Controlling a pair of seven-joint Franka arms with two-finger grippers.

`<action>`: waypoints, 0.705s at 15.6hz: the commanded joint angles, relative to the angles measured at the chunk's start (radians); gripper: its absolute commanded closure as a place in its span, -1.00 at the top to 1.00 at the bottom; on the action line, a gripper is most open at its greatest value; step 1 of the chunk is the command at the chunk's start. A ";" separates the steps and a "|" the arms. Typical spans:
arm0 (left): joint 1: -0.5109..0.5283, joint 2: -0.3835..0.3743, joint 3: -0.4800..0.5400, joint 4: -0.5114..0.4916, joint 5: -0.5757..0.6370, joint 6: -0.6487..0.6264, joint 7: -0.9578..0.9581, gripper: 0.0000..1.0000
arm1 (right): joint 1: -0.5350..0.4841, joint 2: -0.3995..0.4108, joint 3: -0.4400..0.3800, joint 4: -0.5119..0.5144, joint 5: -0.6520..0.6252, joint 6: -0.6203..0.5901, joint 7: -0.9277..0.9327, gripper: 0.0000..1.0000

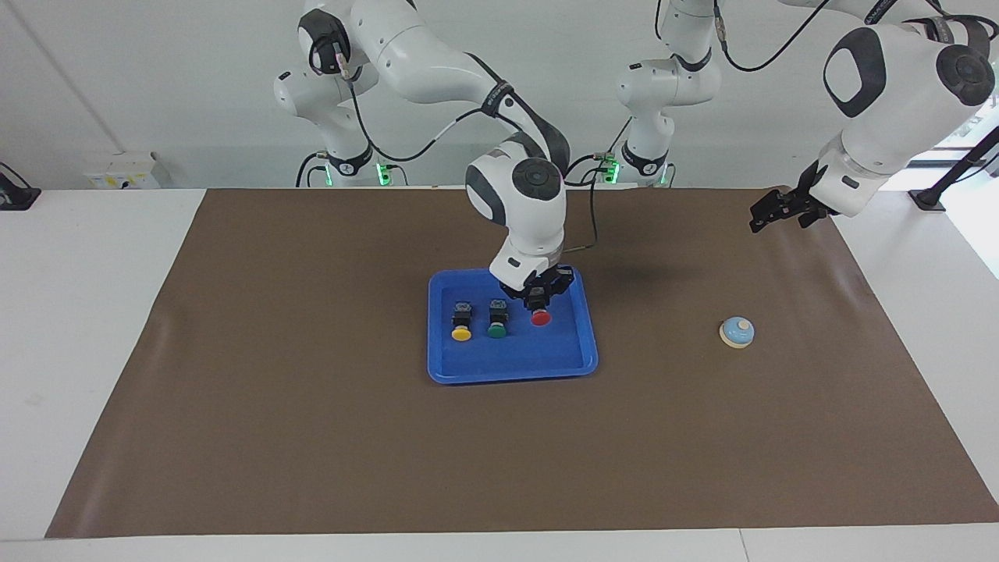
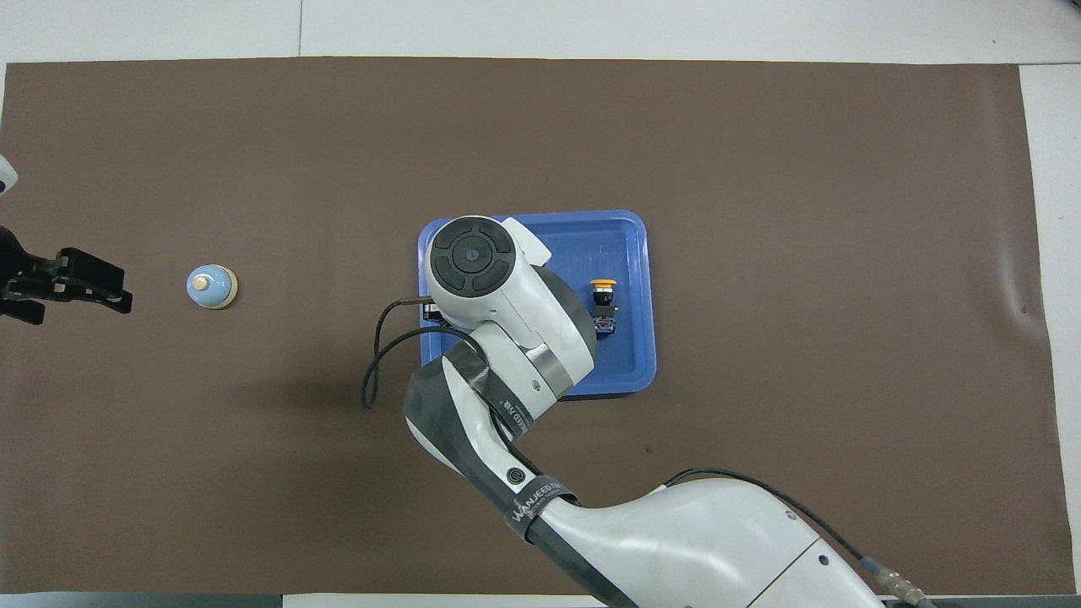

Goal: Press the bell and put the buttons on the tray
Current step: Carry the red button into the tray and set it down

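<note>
My right gripper is low inside the blue tray, fingers closed narrow on the black body of the red button, at the tray's end toward my left arm. From above my wrist hides it, so I go by the facing view. Can't tell if the button's base already sits on the tray floor or hangs just above it.

Yellow button and green button already lie in the tray, in a row w/ the red one, each apart from the next. So this looks like the last button going down.

To do it well: ease down till the body rests flat, spread fingers only a little, then lift straight up so the cap doesn't tip or roll into the green one. Keep off the tray rim just beside it.

Bell sits on the brown mat, well apart from the tray, toward my left arm's end. My left gripper waits raised over the mat's edge on that end; it's fully open
</note>
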 commanded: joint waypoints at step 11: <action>-0.004 -0.028 0.003 -0.028 -0.001 0.007 0.004 1.00 | -0.008 -0.008 -0.011 -0.088 0.003 0.072 0.015 1.00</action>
